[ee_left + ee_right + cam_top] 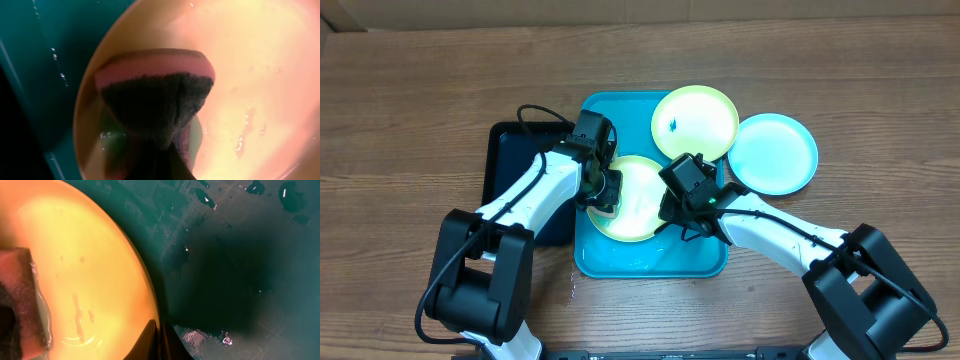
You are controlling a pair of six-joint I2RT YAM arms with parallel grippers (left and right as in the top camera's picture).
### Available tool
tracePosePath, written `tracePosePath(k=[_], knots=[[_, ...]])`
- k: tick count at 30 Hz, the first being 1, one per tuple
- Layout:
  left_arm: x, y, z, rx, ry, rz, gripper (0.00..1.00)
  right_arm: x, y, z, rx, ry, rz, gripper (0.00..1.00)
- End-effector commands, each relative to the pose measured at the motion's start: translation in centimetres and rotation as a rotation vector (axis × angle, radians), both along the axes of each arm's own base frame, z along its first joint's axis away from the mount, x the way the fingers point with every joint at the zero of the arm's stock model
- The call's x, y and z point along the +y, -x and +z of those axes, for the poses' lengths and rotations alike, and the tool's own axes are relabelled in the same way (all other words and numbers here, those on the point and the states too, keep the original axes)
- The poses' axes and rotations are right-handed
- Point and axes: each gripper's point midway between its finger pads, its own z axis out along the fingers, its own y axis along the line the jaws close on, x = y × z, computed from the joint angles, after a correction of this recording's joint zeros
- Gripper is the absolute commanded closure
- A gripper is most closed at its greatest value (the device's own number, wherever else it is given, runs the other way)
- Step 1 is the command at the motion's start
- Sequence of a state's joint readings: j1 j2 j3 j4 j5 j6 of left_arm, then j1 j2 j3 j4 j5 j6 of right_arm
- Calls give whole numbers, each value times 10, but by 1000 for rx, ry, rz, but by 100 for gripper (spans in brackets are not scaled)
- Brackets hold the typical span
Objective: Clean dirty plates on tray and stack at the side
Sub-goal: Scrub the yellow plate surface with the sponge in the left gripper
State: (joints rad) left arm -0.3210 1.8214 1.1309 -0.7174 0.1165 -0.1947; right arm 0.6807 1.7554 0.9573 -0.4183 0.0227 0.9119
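Note:
A wet yellow-green plate (638, 208) lies in the turquoise tray (650, 262). My left gripper (603, 192) is shut on a pink sponge (155, 90) with a dark scouring face, pressed onto this plate (255, 75) near its left rim. My right gripper (672, 205) is shut on the plate's right rim (150, 305), its fingertips (150, 340) pinched over the edge. A second yellow-green plate (695, 120) with a small blue smudge rests over the tray's far right corner. A light blue plate (773, 152) lies on the table to the right.
A narrower black tray (510, 150) sits against the turquoise tray's left side, under my left arm. Water drops lie on the tray floor (240, 255). Bare wooden table (420, 90) surrounds everything.

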Motion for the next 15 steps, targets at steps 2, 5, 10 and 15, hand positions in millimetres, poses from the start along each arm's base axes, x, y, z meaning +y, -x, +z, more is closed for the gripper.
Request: tracePosePath(k=[2,5,10,15], knots=[[-37,29,-8,146,214,-42,96,1,-2,-2,0,-1,2,96],[-58,33,5,174,344,-72,96,2,-2,-1,1,-8,5,96],[-70,9,43,82,399,-96,96,2,-1,-1,2,-8,6,96],[-64,-12,72,-18,346,-93,96,2,-2,-1,2,-8,6,96]])
